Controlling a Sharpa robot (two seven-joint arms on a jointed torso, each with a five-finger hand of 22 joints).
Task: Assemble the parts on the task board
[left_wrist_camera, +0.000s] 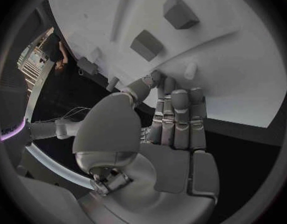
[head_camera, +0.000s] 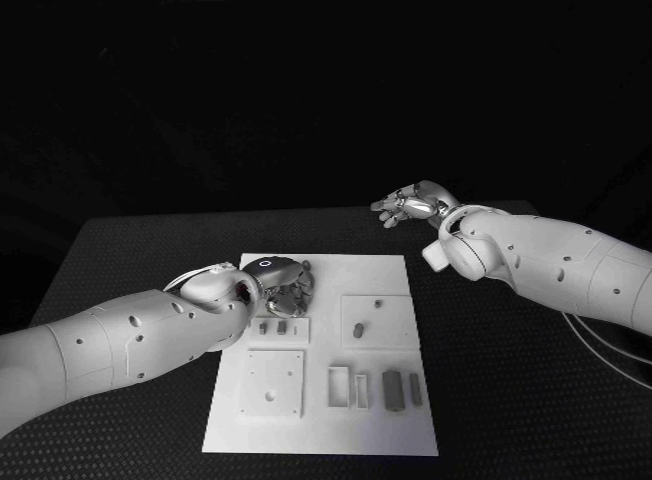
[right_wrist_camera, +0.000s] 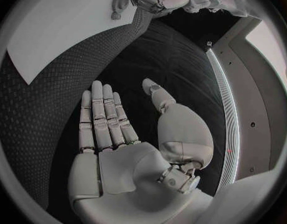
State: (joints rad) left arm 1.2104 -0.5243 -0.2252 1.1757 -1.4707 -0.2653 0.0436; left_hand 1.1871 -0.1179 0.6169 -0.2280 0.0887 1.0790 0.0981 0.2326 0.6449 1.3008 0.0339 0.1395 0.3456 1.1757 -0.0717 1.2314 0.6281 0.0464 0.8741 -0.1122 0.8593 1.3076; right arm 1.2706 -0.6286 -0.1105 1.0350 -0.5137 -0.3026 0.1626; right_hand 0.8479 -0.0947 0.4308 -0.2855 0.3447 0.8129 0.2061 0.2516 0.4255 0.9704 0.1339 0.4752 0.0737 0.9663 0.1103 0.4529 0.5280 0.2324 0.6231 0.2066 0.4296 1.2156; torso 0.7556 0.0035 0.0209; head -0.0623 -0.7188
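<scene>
- The task board (head_camera: 384,400), a white plate, lies in the middle of the black tabletop (head_camera: 124,250), its long axis running away from the robot.
- On it sit small grey parts: a pair of small pieces (head_camera: 273,326) on a raised square at the board's left-middle, two pieces on the square beside it, and two taller pieces (head_camera: 403,389) standing near the front right, next to open rectangular frames (head_camera: 346,386).
- A larger square plate with holes (head_camera: 271,382) occupies the front left of the board.
- The left hand (head_camera: 276,283) hovers over the board's far-left part, just beyond the pair of small pieces; its wrist view shows the fingers (left_wrist_camera: 180,119) bent and side by side, with nothing held, pointing toward the board surface and two grey blocks (left_wrist_camera: 146,45).
- The pair lies toward the robot from that hand, so I judge a short pull back and down is what the next reach calls for.
- The right hand (head_camera: 413,205) is raised beyond the board's far-right corner, well apart from every part; its palm (right_wrist_camera: 118,159) is flat, fingers extended, grasping nothing.
- The left hand is clearly the nearer one to the parts.
- Bare board lies between the raised squares and along the far edge, giving room to move; dark tabletop surrounds the board on all sides.
</scene>
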